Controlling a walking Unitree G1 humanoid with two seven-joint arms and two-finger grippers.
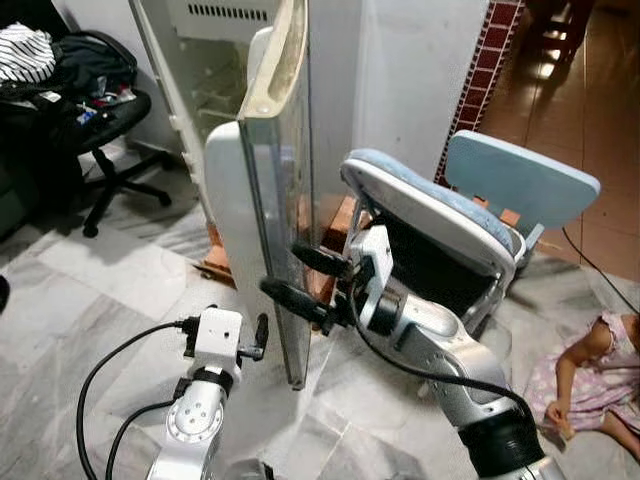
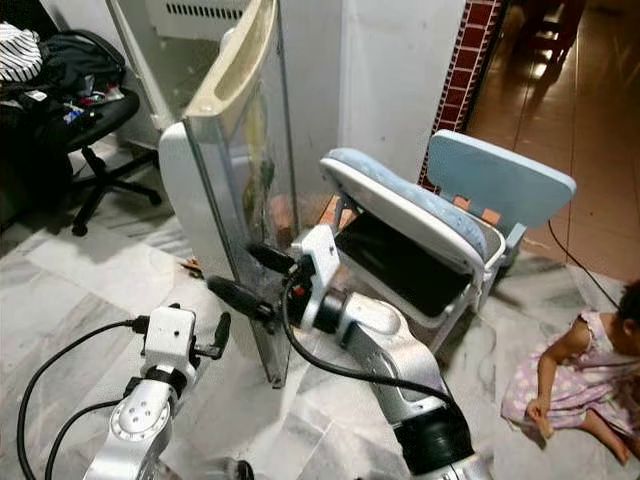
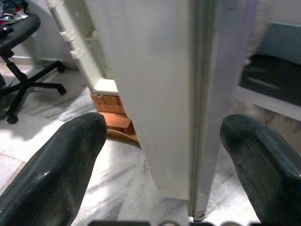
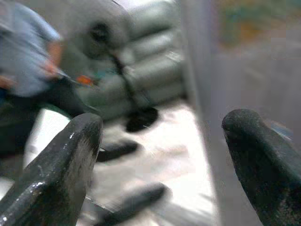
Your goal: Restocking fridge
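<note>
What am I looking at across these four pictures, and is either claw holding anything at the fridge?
This is a humanoid robot with two silver arms, each ending in two black fingers. The two wide pictures come from its head camera, looking down at an open fridge door seen edge-on. The right gripper has its open fingers at the door's edge; whether they touch it is unclear. The left gripper is lower, close before the door. The other two pictures look along each wrist's fingers; both pairs are spread and hold nothing. Nearby are an office chair, a tipped blue chair and a person sitting on the floor.
</note>
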